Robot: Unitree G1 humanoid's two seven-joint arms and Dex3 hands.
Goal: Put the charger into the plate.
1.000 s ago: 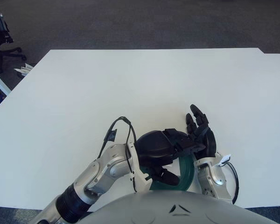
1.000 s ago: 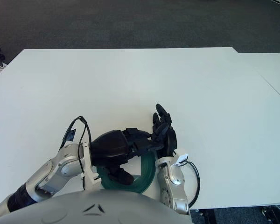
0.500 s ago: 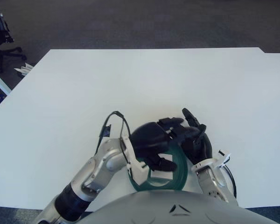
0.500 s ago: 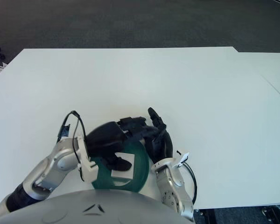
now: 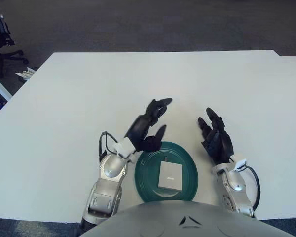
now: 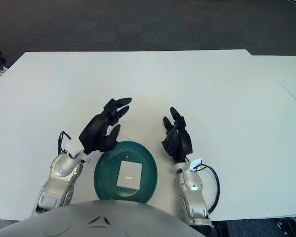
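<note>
Left hand: the left hand (image 5: 147, 127) is above the worktop at the far-left edge of the plate. Its fingers are spread and point to the far right, and it holds nothing. The thumb reaches a little over the plate's rim.
Left arm: the silver forearm (image 5: 107, 182) goes from the hand down to the near edge of the worktop, left of the plate. A black cable makes a small loop beside the wrist.
Right hand: the right hand (image 5: 216, 139) is just right of the plate, apart from it. Its fingers are open and point to the far side, and it is empty. I cannot tell if it touches the worktop.
Right arm: the silver forearm (image 5: 235, 186) goes toward the near edge, with a black cable loop and a small white tag at the wrist.
Charger: the charger (image 5: 170, 175), a flat white square block, lies inside the plate, a little to the right of its middle. No hand touches it.
Plate: the plate (image 5: 147, 177) is round and dark green. It stands on the worktop close to the near edge, between the two hands.
Worktop: the worktop (image 5: 153, 84) is white and wide.
Beyond: dark carpet floor (image 5: 148, 24) is at the far side, and a black office chair (image 5: 1, 39) stands at the far left.
</note>
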